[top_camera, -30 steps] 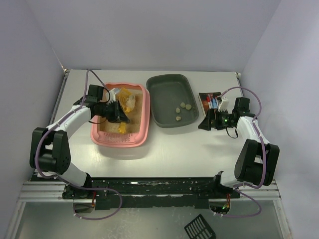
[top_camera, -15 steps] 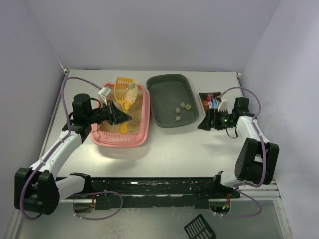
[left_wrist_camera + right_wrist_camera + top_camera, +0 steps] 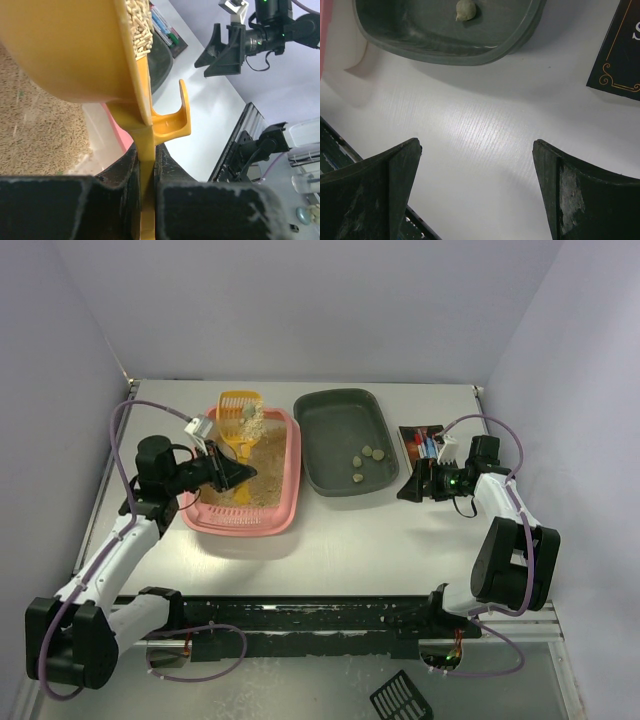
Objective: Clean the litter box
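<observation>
From above, the pink litter box (image 3: 245, 524) sits on the worktop (image 3: 350, 540) at about 9 o'clock. A grey tray (image 3: 335, 430) is just beside it, at 12 o'clock. The left tool (image 3: 243, 472) holds a yellow scoop (image 3: 232, 408) over the box's 12 o'clock end. The right tool (image 3: 408, 488) is at 3 o'clock.

In the left wrist view, both fingers pinch the scoop's handle tight, above sandy litter (image 3: 40, 135).

In the right wrist view, the right tool's fingers stand wide apart over the worktop. The grey tray at 12 o'clock holds a small lump (image 3: 465, 9).

the yellow scoop (image 3: 241, 411) has lifted, loaded, above the litter box (image 3: 294, 468)
</observation>
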Motion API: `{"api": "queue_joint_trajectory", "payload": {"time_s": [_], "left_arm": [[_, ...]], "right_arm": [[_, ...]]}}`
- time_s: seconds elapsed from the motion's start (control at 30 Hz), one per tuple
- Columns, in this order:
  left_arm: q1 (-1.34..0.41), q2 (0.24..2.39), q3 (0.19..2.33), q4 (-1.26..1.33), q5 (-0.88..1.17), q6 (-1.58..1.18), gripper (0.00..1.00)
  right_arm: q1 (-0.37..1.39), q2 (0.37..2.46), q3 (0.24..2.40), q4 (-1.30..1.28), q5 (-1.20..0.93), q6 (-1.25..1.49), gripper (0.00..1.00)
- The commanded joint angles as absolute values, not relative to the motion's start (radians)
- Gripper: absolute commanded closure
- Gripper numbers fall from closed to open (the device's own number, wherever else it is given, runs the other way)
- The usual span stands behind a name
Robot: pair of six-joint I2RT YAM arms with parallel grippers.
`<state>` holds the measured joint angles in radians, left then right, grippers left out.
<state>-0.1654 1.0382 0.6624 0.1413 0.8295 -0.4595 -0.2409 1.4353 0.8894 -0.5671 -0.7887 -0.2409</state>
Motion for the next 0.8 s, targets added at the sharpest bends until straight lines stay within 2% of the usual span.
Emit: {"api": "queue_joint_trajectory", "payload": {"time_s": [0.0,0.23,0.4,0.67,0.77], "left_arm": [[-0.128,1.048,0.657,0.201,0.805,-0.448,0.93],[-0.076,1.054,0.611,0.277,0.820,-0.577,0.93],[-0.063,1.103,0.487,0.644,0.864,-0.928,0.93],[-0.063,1.308,0.342,1.161,0.931,-1.444,0.93],[-0.063,1.380,0.357,1.178,0.994,-1.502,0.93]], "right_arm": [[-0.235,1.440,0.899,-0.553,-0.783,-0.239,0.05],[-0.235,1.442,0.899,-0.551,-0.779,-0.239,0.05],[-0.233,1.450,0.900,-0.551,-0.778,-0.238,0.05],[-0.233,1.449,0.900,-0.552,-0.776,-0.238,0.05],[-0.233,1.450,0.900,-0.551,-0.774,-0.238,0.05]]}}
